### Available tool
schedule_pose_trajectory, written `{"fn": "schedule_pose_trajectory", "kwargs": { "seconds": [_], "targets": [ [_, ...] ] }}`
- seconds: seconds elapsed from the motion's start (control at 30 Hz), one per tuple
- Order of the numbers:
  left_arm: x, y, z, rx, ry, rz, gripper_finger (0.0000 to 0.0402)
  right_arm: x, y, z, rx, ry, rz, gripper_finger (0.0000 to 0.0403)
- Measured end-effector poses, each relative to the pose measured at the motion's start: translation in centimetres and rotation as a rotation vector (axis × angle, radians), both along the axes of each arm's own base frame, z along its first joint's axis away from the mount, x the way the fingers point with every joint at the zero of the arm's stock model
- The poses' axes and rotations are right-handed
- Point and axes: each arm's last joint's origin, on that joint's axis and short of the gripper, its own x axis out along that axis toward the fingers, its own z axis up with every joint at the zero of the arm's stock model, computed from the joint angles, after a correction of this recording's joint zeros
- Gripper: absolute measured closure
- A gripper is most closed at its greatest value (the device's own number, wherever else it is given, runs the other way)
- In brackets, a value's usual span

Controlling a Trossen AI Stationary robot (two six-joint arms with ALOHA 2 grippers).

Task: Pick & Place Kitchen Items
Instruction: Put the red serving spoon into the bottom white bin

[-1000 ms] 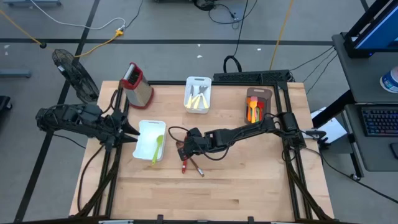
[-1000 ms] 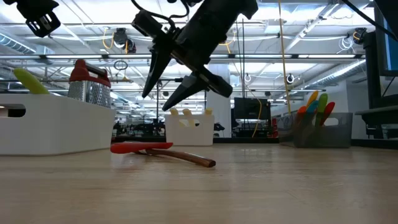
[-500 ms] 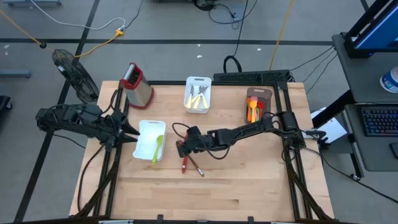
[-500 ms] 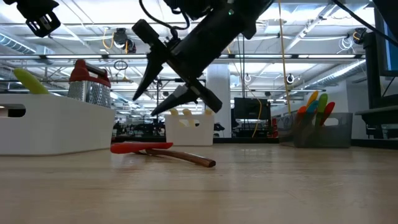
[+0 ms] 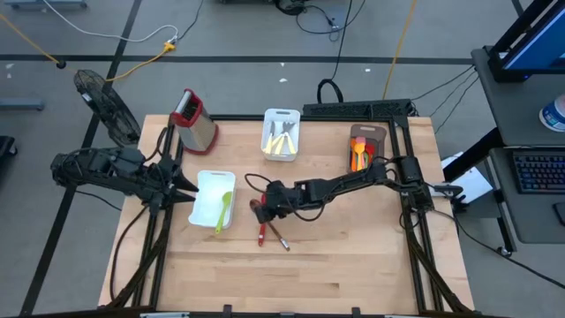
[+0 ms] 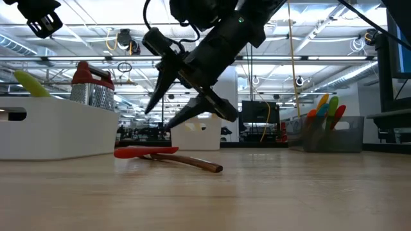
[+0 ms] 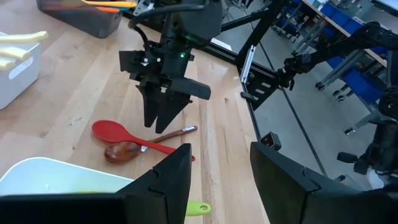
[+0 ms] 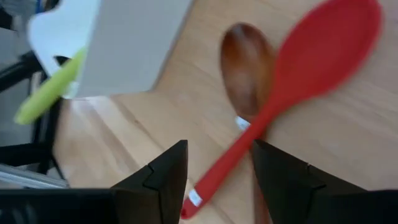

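A red spoon [image 8: 323,43] and a brown wooden spoon [image 8: 245,68] lie crossed on the table near its middle, also seen in the high view [image 5: 262,231]. My right gripper [image 6: 159,119] hangs open just above them, fingers slanting down toward the table's left; they stand on either side of the red spoon's handle without touching. A green spoon [image 5: 224,208] lies in a white tray [image 5: 205,212], its handle resting over the near rim. My left gripper [image 5: 184,190] is open and empty at that tray's left side.
A steel grater with a red top [image 5: 194,119] stands at the far left. A white tray of pale utensils [image 5: 281,137] is at the far middle. A brown tray of orange, red and green utensils [image 5: 362,152] is at the far right. Bare wood lies along the near edge.
My right gripper has sunk a little toward the two crossed spoons, shifting slightly toward the table's left, and has stayed open. The spoons have not moved.
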Motion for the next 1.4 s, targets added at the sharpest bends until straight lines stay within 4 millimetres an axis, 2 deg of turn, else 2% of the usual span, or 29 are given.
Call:
{"fn": "schedule_pose_trajectory", "kwargs": {
  "seconds": [0.17, 0.53, 0.9, 1.2, 1.4],
  "targets": [
    [0.0, 0.0, 0.0, 0.001, 0.0, 0.0, 0.0231, -0.4, -0.3, -0.4, 0.007, 0.067, -0.02, 0.0232],
    [0.0, 0.1, 0.0, 0.023, -0.004, 0.032, 0.0231, -0.2, -0.5, -0.2, 0.029, 0.036, -0.044, 0.0232],
    [0.0, 0.1, 0.0, 0.036, -0.007, 0.043, 0.0231, -0.1, -1.7, -0.3, 0.045, 0.041, -0.093, 0.0232],
    [0.0, 0.2, 0.0, 0.042, -0.007, 0.041, 0.0231, 1.2, -1.2, -4.1, 0.122, 0.064, -0.094, 0.0232],
    [0.0, 0.2, -0.1, 0.044, 0.003, 0.042, 0.0231, 1.5, -1.1, -5.3, 0.163, 0.064, -0.139, 0.0232]
  ]
}}
